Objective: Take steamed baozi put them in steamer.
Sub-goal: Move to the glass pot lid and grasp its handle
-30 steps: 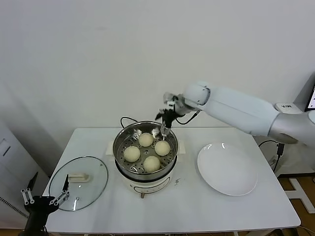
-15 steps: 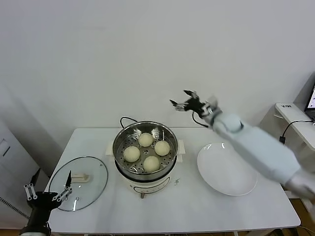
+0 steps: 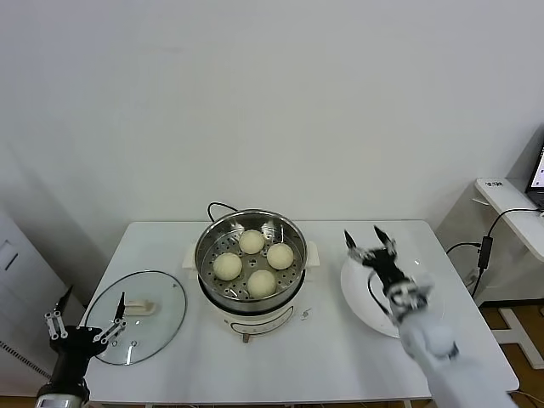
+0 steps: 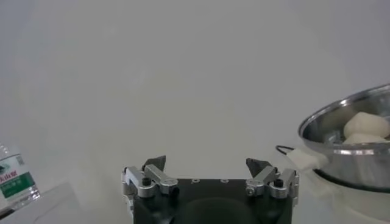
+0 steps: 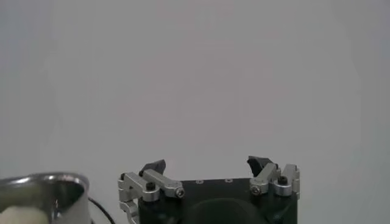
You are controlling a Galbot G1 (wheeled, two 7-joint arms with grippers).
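All four steamed baozi (image 3: pixel 253 260) sit inside the steamer (image 3: pixel 250 255), which stands near the middle of the tabletop (image 3: pixel 323 357), toward the far edge. They rest on the perforated tray, close together in a diamond, not stacked. Task looks essentially done as placed.

Right end effector (image 3: pixel 366 243) is over the white plate (image 3: pixel 425 314) on the right side of the tabletop, fingers spread apart, holding nothing. Right wrist view confirms the gap between the fingertips with nothing in it, and a bit of the steamer rim shows at the frame corner. Plate carries no buns.

Left end effector (image 3: pixel 85 327) is off the left edge near the front corner, just beside the glass lid (image 3: pixel 136 316), fingers apart and holding nothing, idle. Left wrist view shows the steamer off to the side with buns showing above its rim.

Handling judgement: buns look light, soft and smooth, easy to dent or tear if squeezed hard. Best hold is around the widest part from above, gentle pinch. A steamed skin may be a little sticky or slick, cannot tell. Steamer wall is stiff metal, so fingers should keep off the rim.
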